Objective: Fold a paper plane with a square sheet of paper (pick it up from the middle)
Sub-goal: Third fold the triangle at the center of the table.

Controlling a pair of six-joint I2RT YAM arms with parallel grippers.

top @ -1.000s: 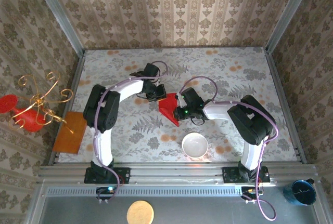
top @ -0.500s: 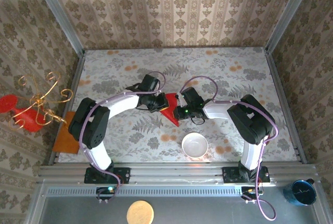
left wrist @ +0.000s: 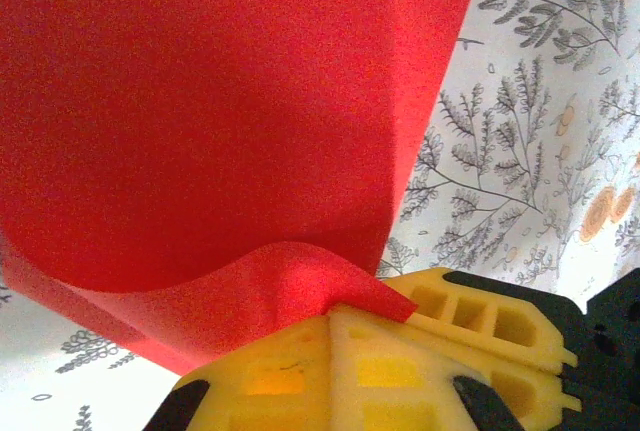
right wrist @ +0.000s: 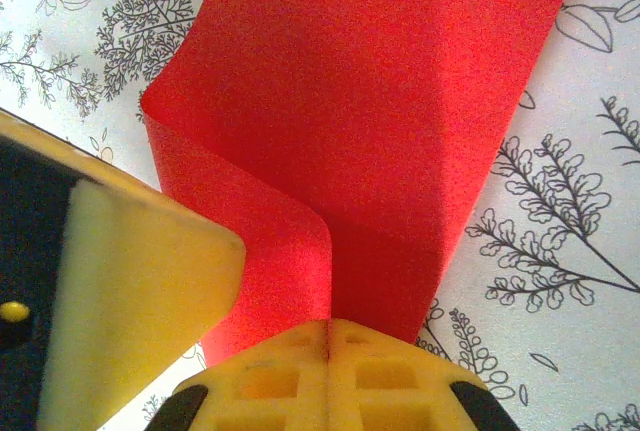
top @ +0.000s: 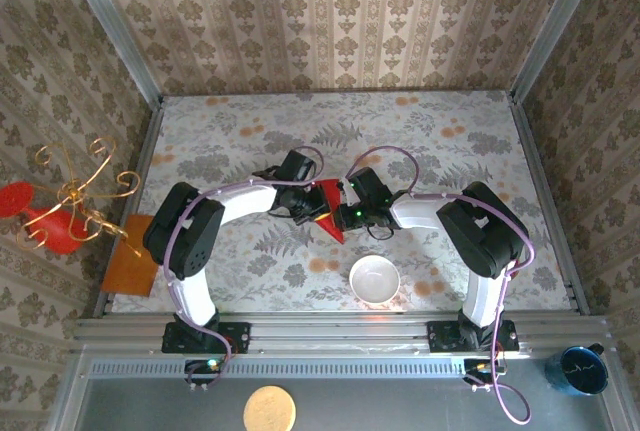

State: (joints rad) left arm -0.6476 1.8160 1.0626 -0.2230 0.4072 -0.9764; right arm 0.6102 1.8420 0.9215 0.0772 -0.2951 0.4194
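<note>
**Left gripper (left wrist: pixel 330 313) and right gripper (right wrist: pixel 328 323), the right pinched tight on the red paper sheet (top: pixel 326 213), the left pressed shut against it.**

The right one clamps a curling edge, and the sheet lies between them near the middle of the floral table (top: pixel 450 151). It looks feather-light, floppy and quick to crease or tear, so take it at the edges close to a fold. From overhead it seems a narrow wedge, long axis far-to-near, tip toward the white bowl (top: pixel 374 278).

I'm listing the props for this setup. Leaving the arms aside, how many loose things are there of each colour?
Red: 2, the square sheet of paper and the ornament
White: 1, the bowl
Orange-brown: 1, the board
Tan: 1, the round disc
Blue: 1, the cup
Total: 6
</note>
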